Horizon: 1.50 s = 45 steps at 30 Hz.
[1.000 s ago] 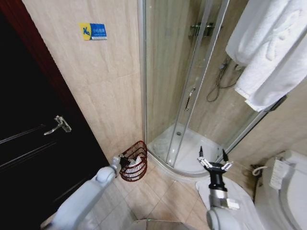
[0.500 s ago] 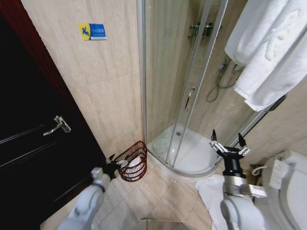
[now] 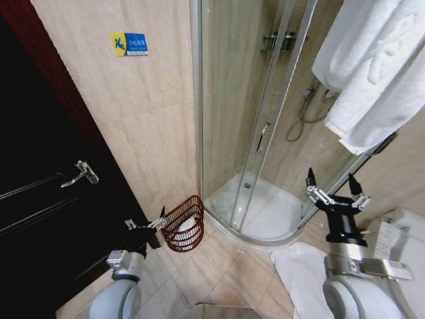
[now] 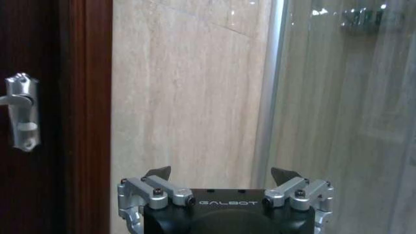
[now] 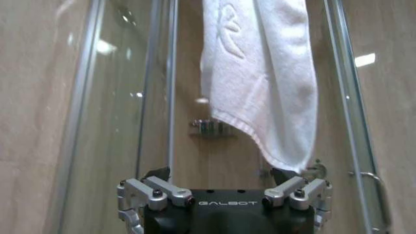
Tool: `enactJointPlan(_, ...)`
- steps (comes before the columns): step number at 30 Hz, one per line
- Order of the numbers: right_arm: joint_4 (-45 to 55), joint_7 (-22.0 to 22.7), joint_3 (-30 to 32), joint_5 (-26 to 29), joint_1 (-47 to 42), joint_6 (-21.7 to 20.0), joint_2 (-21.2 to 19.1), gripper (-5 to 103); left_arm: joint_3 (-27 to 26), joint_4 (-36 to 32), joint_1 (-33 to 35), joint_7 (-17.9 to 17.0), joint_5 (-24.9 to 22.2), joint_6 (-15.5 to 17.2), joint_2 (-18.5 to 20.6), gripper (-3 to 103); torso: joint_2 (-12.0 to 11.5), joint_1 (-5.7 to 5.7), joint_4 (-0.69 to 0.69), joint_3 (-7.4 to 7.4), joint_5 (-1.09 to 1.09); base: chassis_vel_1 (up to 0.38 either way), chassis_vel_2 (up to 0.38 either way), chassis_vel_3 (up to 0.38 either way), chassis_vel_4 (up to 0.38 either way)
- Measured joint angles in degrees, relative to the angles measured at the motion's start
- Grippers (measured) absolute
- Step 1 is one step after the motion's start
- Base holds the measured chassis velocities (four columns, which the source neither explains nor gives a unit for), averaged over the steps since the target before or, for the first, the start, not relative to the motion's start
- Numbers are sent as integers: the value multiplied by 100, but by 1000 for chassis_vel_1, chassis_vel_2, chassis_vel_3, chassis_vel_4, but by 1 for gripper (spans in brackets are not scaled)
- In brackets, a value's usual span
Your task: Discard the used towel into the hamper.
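The glass shower cabin (image 3: pixel 265 133) stands in the corner of the room, with its white tray (image 3: pixel 262 212) on the tiled floor (image 3: pixel 219 272). To its left are the beige wall (image 3: pixel 133 119) and the dark door (image 3: pixel 40 199) with a metal handle (image 3: pixel 80 174). White towels (image 3: pixel 372 73) hang high on the right, and a white mat (image 3: pixel 302 272) lies on the floor in front of the tray.

The hamper (image 3: pixel 184 224) – a small reddish-brown basket – stands on the floor against the wall, between the door and the shower tray. Something white lies inside it.

The left gripper (image 3: pixel 143 226) is raised facing the wall, well higher than the hamper, not touching it; its fingers (image 4: pixel 159 172) are spread and hold nothing. The right gripper (image 3: pixel 334 188) is raised in front of the glass, well apart from the hamper; its fingers (image 5: pixel 158 173) are also spread and empty – in the right wrist view a hanging towel (image 5: pixel 260 78) is seen beyond them.
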Motion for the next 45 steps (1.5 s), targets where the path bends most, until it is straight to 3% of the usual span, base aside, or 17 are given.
enactJointPlan(9,-6,-4,296,149,-57,-88,-3,100,-113,71,-111,108,-185,102,158,100,0,0,1,0,-1,0,0,0,0)
enactJointPlan(25,-23,-124,662,510,163,-9,-349,100,-98,222,-117,147,-220,109,-24,100,0,0,2,0,-2,0,0,0,0)
enactJointPlan(33,-26,-125,1556,1426,501,195,-1156,100,-92,227,-119,149,-221,105,-19,100,0,0,2,0,-2,0,0,0,0)
enactJointPlan(36,-26,-167,2173,1844,499,250,-1560,100,-91,229,-119,149,-221,105,-17,100,-1,0,2,0,0,0,0,0,0)
enactJointPlan(40,-27,-224,2885,2385,505,218,-1876,100,-91,230,-119,149,-221,105,-16,100,-1,0,0,0,-2,0,0,0,0)
enactJointPlan(45,-26,-246,3291,2717,681,99,-2109,100,-91,232,-120,149,-222,104,-15,100,-2,0,2,0,-2,0,0,0,0)
